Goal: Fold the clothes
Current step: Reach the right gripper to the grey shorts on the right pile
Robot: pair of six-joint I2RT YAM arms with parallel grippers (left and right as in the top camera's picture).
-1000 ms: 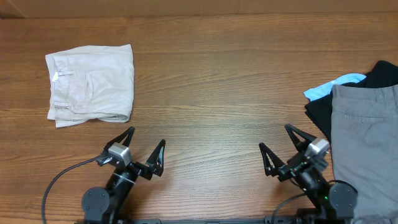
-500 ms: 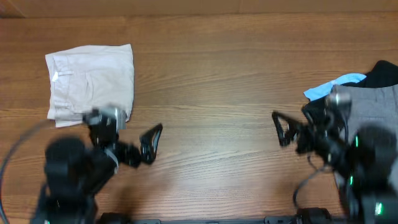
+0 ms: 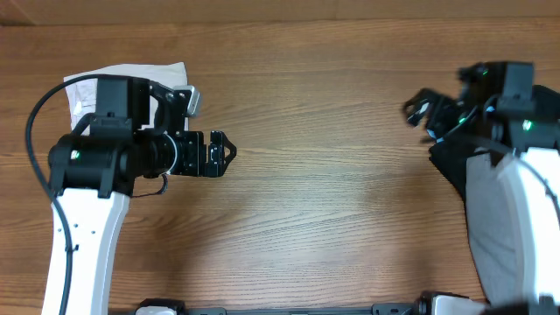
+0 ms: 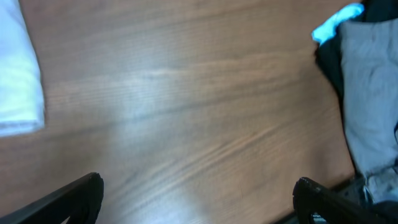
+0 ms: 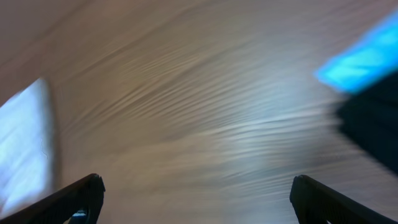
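The clothes lie in two places. Folded cream shorts [image 3: 131, 70] sit at the far left, mostly hidden under my left arm, and show at the left edge of the left wrist view [image 4: 18, 81] and of the right wrist view [image 5: 25, 143]. A pile at the right holds grey shorts [image 3: 486, 219] [image 4: 370, 81] on top of a black garment [image 3: 448, 162] [image 4: 329, 59] and a light-blue one [image 4: 336, 18] [image 5: 360, 59]. My left gripper [image 3: 223, 153] [image 4: 199, 186] hangs open over bare wood beside the cream shorts. My right gripper [image 3: 418, 109] [image 5: 196, 186] is open above the table, left of the pile. Neither holds anything.
The wooden table [image 3: 315, 105] stretches between the two garment spots. A black cable [image 3: 39, 166] loops from my left arm at the left edge. The right wrist view is blurred by motion.
Both arms have risen from the table's front edge and swung toward the far side: the left now covers much of the cream shorts, the right hides the pile's far end.
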